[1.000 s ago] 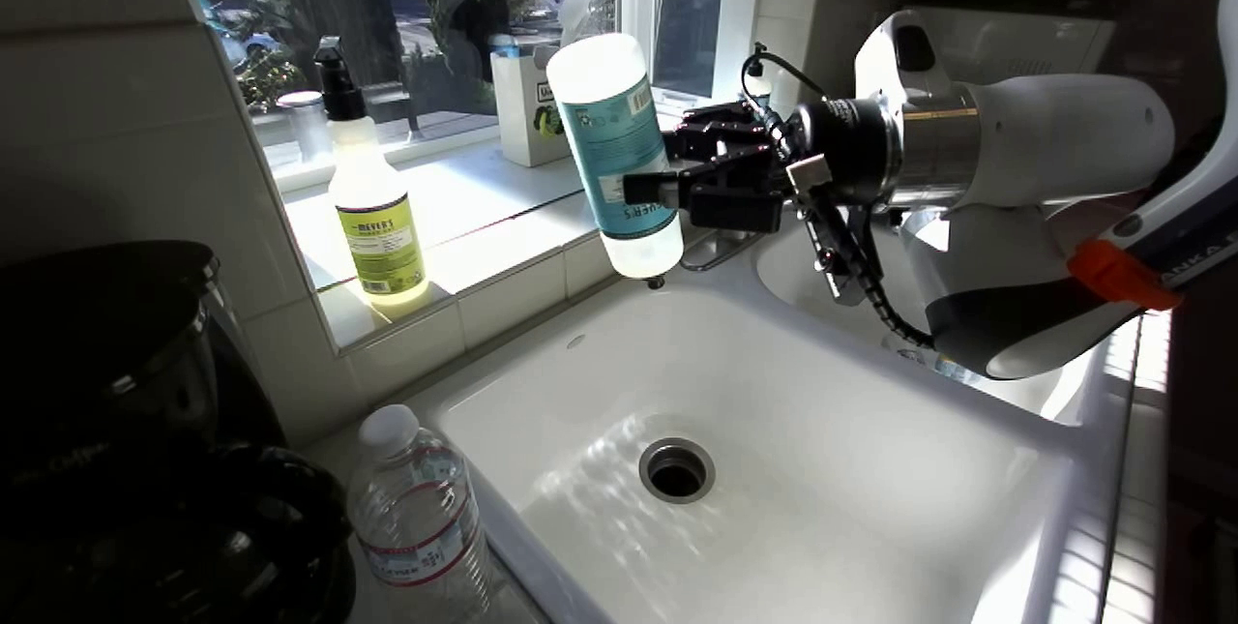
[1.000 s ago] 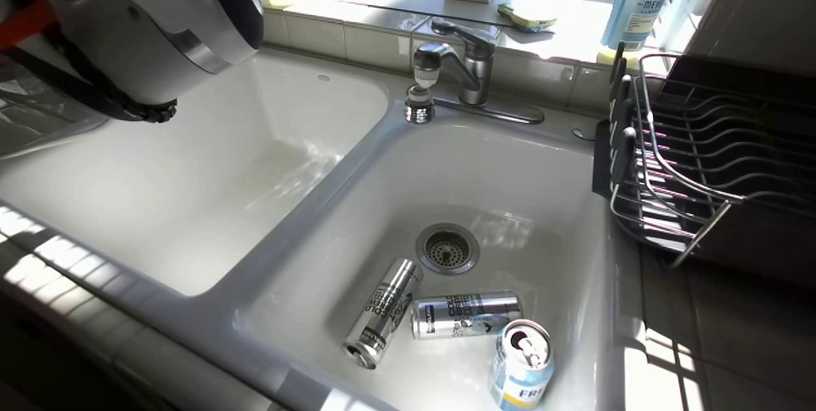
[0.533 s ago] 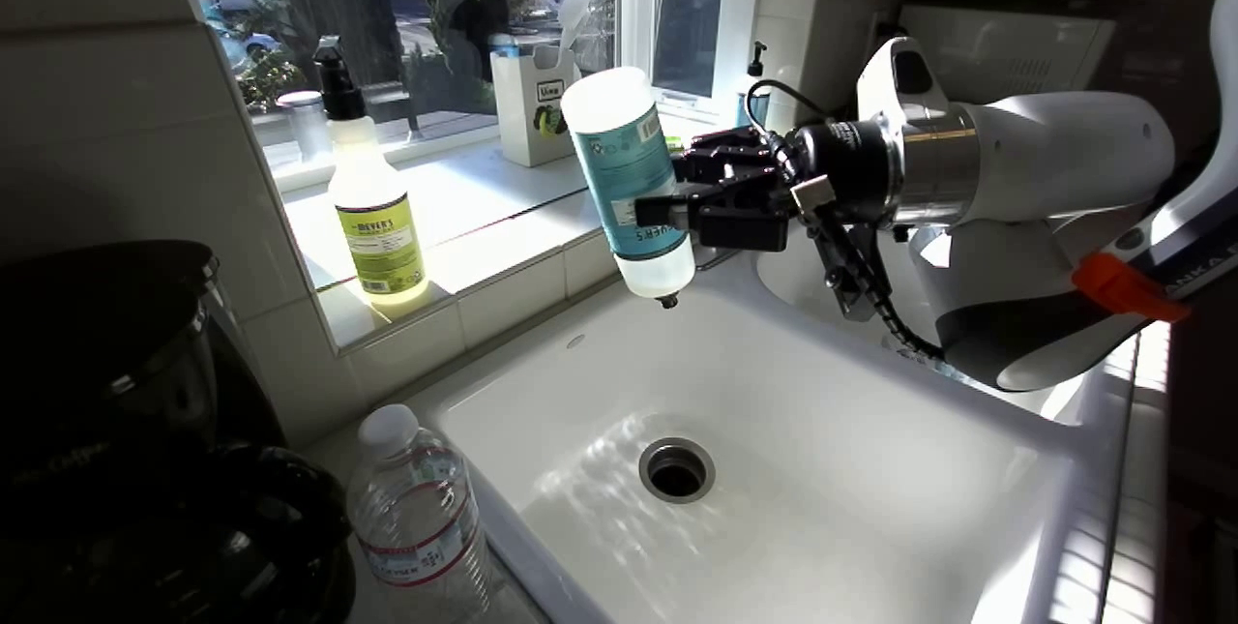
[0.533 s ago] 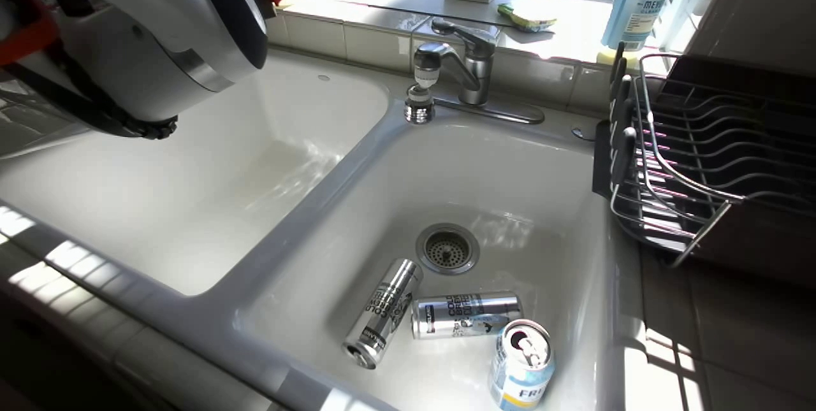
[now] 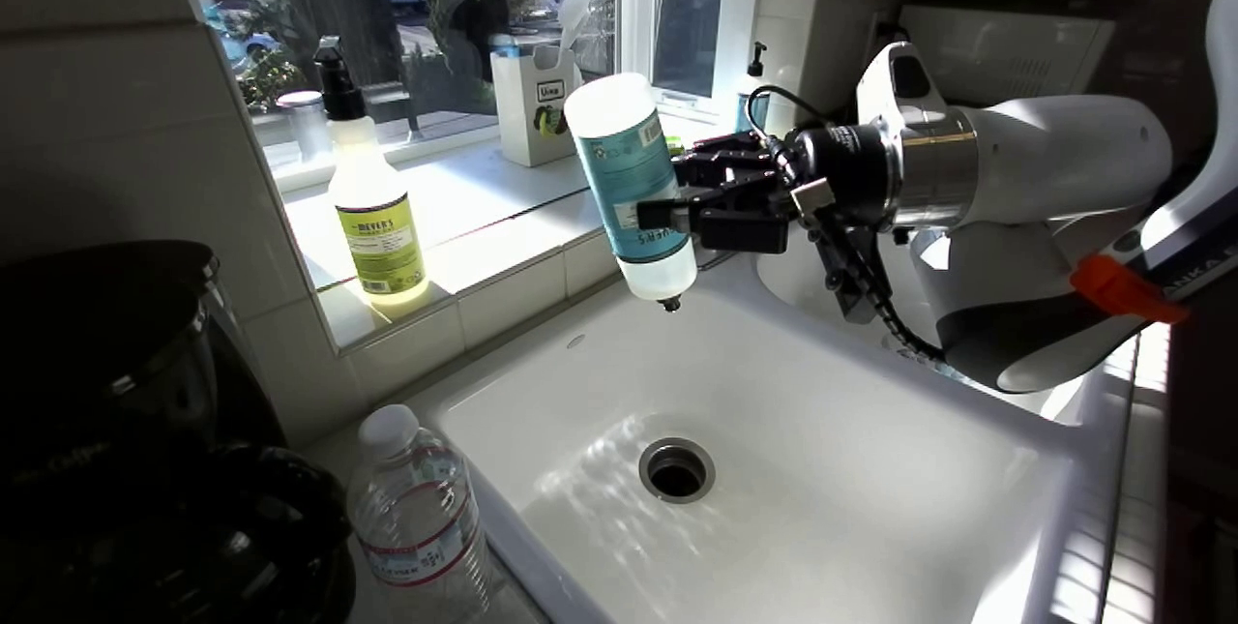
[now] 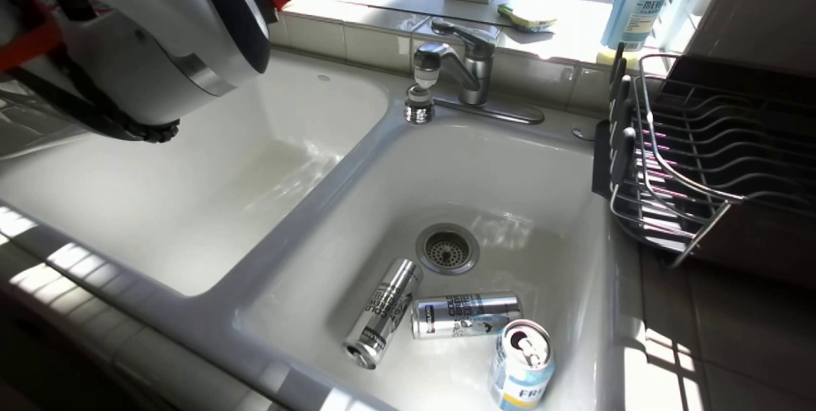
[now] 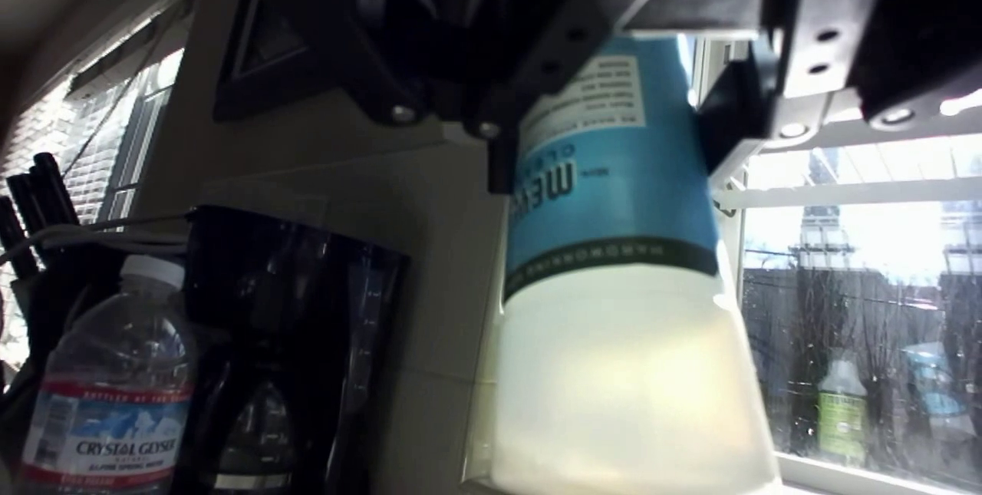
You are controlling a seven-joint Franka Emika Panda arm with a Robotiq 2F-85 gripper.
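Observation:
My gripper (image 5: 669, 191) is shut around a clear bottle with a blue label (image 5: 627, 184). The bottle is upside down and slightly tilted, its small dark tip pointing down. It hangs above the back part of a white sink basin (image 5: 822, 430), near the window sill (image 5: 484, 208). In the wrist view, the gripper (image 7: 610, 150) has a finger on each side of the bottle (image 7: 614, 203), and its label print reads upside down. In the other exterior view only the arm (image 6: 153, 35) shows; the held bottle is hidden or out of view there.
A yellow-labelled bottle (image 5: 382, 237) stands on the sill. A water bottle (image 5: 421, 527) and black coffee maker (image 5: 116, 392) stand beside the sink. A faucet (image 6: 478, 67), dish rack (image 6: 701, 156), and cans (image 6: 382, 315) in the second basin also show.
The gripper and held bottle have moved down and slightly right in an exterior view, mostly in the first half second; since then they have shifted only a little. The grip has stayed shut.

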